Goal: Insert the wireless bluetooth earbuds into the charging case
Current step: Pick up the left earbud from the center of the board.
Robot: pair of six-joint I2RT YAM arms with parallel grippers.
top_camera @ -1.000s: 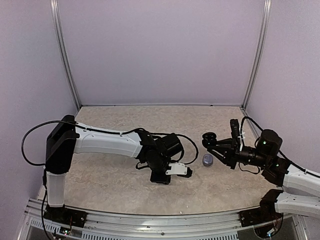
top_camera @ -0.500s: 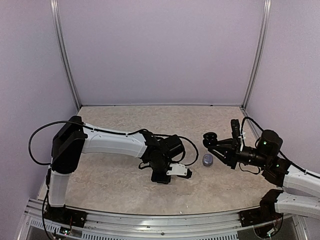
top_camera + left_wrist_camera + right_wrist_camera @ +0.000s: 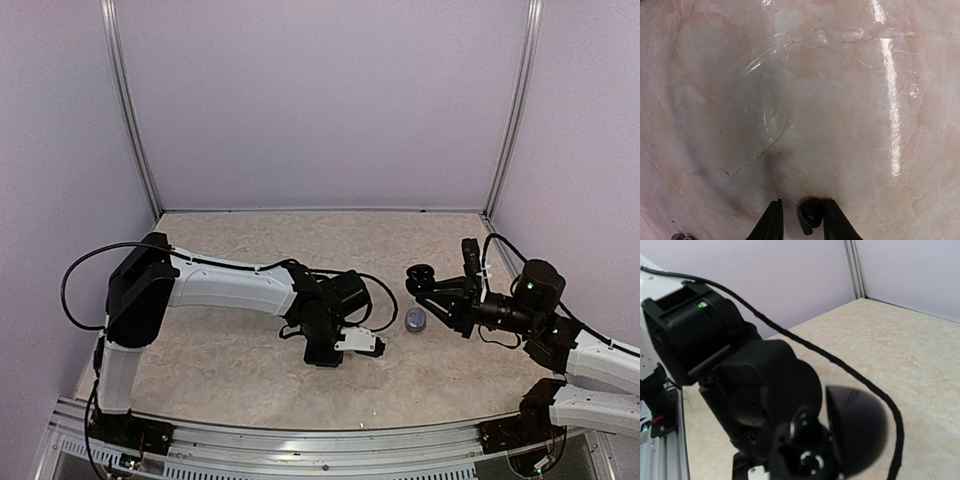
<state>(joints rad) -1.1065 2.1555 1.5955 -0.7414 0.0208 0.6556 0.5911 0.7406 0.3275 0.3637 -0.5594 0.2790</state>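
In the left wrist view one black earbud [image 3: 812, 214] lies on the table between the tips of my left gripper [image 3: 801, 201]. It touches the right finger [image 3: 832, 220], while a gap shows between it and the left finger [image 3: 772, 220], so the jaws are open around it. From above, the left gripper [image 3: 330, 354] points down at the table's middle. My right gripper [image 3: 428, 284] is shut on the black charging case [image 3: 420, 273] and holds it above the table. The case's lid [image 3: 857, 430] is swung open and its base [image 3: 807, 457] shows round cavities.
A small grey-blue rounded piece [image 3: 416, 320] lies on the table below the held case, between the two grippers. Two tiny rounded bits [image 3: 682, 236] show at the bottom left edge of the left wrist view. Purple walls enclose the marbled table [image 3: 250, 370].
The left arm has shifted slightly to the right above the table's middle. The right arm and the case have not moved.
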